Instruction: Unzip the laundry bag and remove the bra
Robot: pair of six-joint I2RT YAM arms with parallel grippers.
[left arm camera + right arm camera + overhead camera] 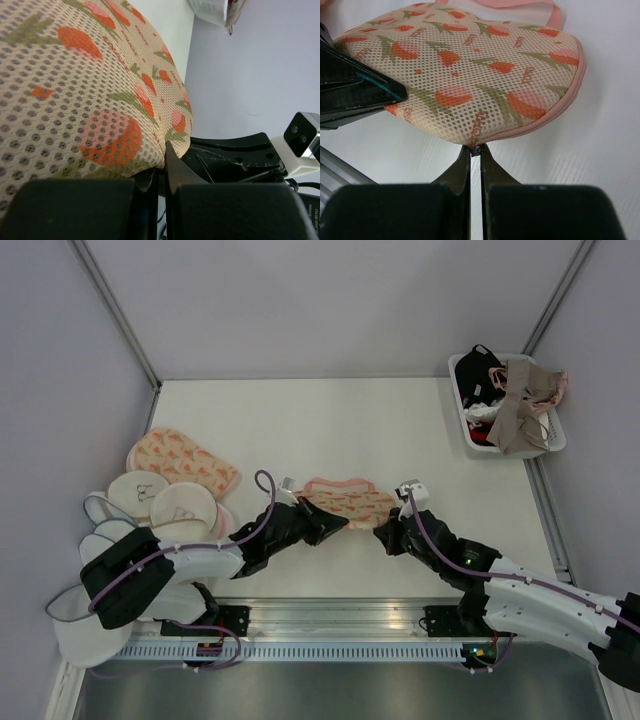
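The laundry bag [345, 502], peach mesh with orange-red carrot print and pink trim, is held up above the table's near middle between my two grippers. My left gripper [322, 525] is shut on its left edge; in the left wrist view the fabric [90, 75] fills the upper left of the frame and is pinched at the fingertips [164, 150]. My right gripper [388, 535] is shut on a small dark zipper pull [476, 149] at the bag's near right edge [470, 75]. The left gripper's fingers [355, 90] show at the left of the right wrist view. The pink bra is not in view.
A second carrot-print pouch [180, 462] and several white mesh pouches [165, 505] are piled at the left. A white basket [470, 435] at the back right holds a beige bra [525, 400] and a black garment [475, 368]. Grey walls enclose the table.
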